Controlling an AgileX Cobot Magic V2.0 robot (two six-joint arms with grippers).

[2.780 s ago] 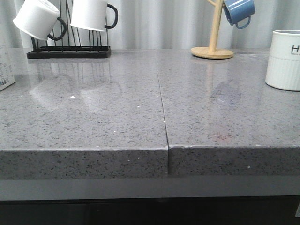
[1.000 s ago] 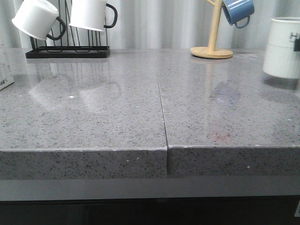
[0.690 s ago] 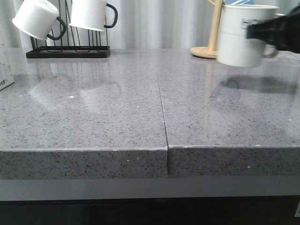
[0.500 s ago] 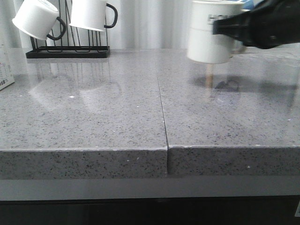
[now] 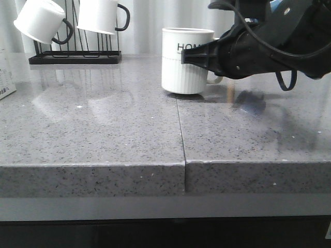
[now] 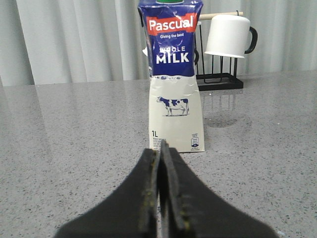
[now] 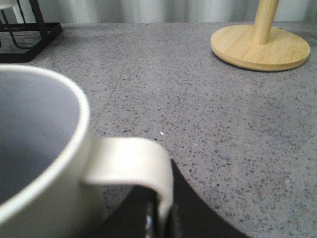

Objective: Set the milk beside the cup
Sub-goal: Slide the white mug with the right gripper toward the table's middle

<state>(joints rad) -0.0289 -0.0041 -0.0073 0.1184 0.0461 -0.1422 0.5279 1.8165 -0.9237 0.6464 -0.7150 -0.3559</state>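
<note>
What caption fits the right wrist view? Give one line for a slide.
Right gripper shut on the white cup's handle, cup on the grey speckled counter, wooden stand base behind.

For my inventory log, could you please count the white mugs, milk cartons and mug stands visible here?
White mugs: 3 (two black-handled mugs, HOME mug)
Milk carton: 1
Mug stands: 2 (black wire rack, wooden stand)
Total: 6

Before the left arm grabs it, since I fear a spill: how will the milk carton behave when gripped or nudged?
The milk carton stands tall on a narrow base, so a high push would likely tip it. Its creased paperboard walls may dent under a hard squeeze. If full, it is probably heavy. The left gripper is shut and apart from it.
</note>
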